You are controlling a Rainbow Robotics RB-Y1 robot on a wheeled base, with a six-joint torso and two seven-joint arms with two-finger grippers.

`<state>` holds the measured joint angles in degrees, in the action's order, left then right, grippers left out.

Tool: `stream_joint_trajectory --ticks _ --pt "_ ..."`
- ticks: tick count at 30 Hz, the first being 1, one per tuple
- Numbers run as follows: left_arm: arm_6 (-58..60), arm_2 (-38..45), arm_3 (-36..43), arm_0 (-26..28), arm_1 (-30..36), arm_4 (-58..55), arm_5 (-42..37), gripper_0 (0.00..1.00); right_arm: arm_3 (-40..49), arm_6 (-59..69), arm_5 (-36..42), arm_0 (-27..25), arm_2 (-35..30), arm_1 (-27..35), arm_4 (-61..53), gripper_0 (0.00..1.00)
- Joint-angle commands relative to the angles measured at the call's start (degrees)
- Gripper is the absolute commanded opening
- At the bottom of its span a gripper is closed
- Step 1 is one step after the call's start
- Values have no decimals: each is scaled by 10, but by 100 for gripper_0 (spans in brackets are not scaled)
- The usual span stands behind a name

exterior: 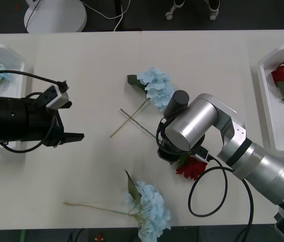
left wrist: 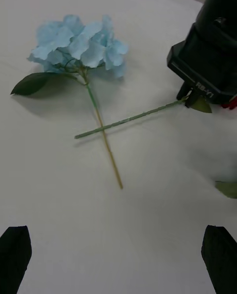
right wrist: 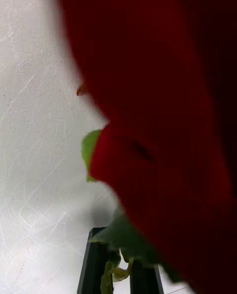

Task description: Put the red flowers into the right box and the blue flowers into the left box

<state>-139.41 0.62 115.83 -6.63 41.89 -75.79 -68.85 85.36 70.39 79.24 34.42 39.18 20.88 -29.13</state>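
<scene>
Red fabric rose (right wrist: 163, 141) fills my right gripper (exterior: 182, 160) mid-table, black fingers closed on its stem, left gripper (exterior: 74, 136) open and hovering; one rose sits in the white right box (exterior: 278, 126), two pale-blue hydrangea clusters (exterior: 154, 86) remain unsorted.

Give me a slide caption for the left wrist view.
Open left claw faces a blue flower whose stem crosses a red flower's stem.
</scene>
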Motion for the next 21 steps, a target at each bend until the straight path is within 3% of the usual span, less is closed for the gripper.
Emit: stream_joint_trajectory --ticks 1,11,15,21 --pt "-97 -3 72 57 60 -39 -16 100 3 -25 0 -4 0 -22 -8 8" --pt "-156 44 103 163 104 -66 -63 100 3 -65 4 6 -39 -13 -17 0" --pt "-156 53 102 174 105 -57 -94 100 3 -73 3 9 -53 -7 -17 0" --pt "-156 43 104 201 135 -35 -80 100 5 -137 3 18 -60 16 -27 0"
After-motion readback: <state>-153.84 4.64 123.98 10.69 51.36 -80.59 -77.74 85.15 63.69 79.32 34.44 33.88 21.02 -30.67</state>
